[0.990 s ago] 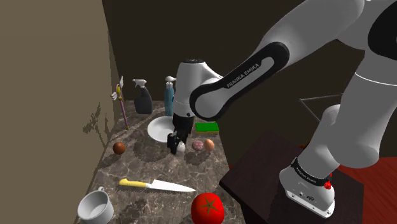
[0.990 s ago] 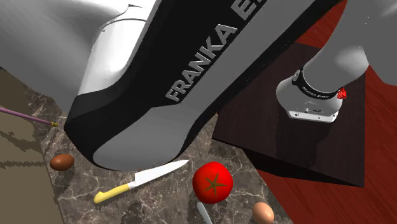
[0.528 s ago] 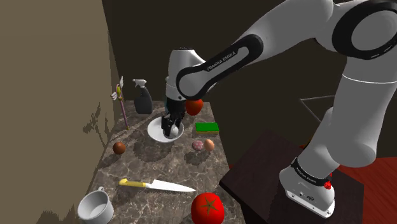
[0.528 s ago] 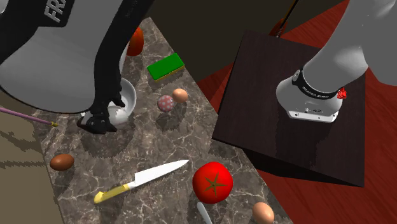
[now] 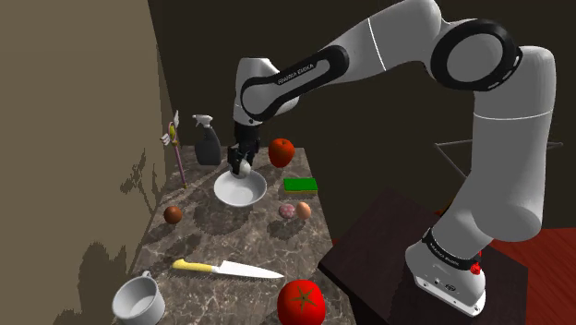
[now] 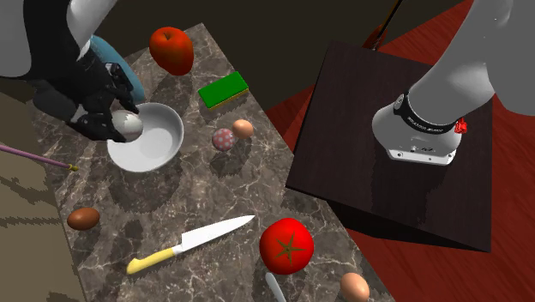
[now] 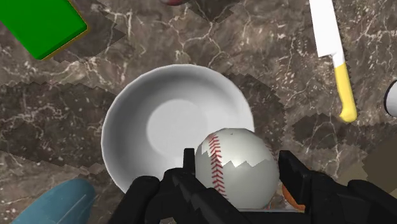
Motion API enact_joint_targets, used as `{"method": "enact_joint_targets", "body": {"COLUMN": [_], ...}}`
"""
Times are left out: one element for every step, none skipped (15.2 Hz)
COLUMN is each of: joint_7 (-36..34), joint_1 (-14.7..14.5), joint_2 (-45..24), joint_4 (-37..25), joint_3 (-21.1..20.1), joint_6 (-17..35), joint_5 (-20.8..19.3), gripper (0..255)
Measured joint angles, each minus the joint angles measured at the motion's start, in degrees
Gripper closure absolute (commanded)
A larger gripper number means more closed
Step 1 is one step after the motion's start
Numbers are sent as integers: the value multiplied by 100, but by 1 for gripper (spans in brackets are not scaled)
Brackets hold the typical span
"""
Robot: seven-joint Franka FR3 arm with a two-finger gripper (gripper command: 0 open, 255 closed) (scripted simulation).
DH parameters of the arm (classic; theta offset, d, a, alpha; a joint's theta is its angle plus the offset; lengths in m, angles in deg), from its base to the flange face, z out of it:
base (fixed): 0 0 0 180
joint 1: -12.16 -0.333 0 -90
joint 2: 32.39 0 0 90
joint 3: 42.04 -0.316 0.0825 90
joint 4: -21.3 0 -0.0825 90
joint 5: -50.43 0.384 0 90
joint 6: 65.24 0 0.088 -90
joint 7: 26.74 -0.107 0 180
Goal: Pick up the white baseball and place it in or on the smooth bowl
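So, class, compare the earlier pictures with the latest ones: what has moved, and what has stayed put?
The gripper, shut on the baseball all along, carried it from low over the counter beside the bowl upward and slightly toward the shoulder view's left. It now hangs over the bowl's rim. The ball has not been let go. The bowl, knife, tomato and sponge stayed where they were.

Home kitchen. Dark veined marble countertop (image 5: 231, 242) set against a tan wall (image 5: 74, 138), with food and kitchenware on it: yellow-handled kitchen knife (image 5: 226, 269), big tomato (image 5: 301, 301), brown egg (image 5: 173, 214), paler egg (image 5: 303, 210), white bowl (image 5: 242, 195), white mug (image 5: 138, 298). Cleaning gear toward the back: dark spray bottle (image 5: 207, 140), green sponge (image 5: 300, 185). Reddish wood floor (image 5: 545, 268) beside the counter.
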Motion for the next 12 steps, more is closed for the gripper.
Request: {"method": "enact_joint_targets", "body": {"joint_7": [38, 97, 127, 141, 155, 162, 177, 183, 184, 189, 197, 205], "joint_1": [26, 64, 79, 83, 83, 80, 85, 78, 69, 63, 63, 61], "joint_2": [-174, -321, -432, -485, -556, -601, -620, -691, -762, -803, -829, -863], "joint_4": [-296, -494, -610, -636, -669, -657, -619, -639, -661, -638, -611, -593], "joint_3": [33, 62, 80, 86, 93, 96, 97, 102, 106, 108, 109, 110], "joint_6": [-134, -196, -208, -186, -150, -95, -42, 12, 58, 122, 174, 226], "joint_5": [-34, -54, -69, -74, -81, -83, -81, -88, -94, -96, -96, -96], "gripper": [255, 255, 255, 255, 255, 255, 255, 255, 255, 255, 255, 255]}}
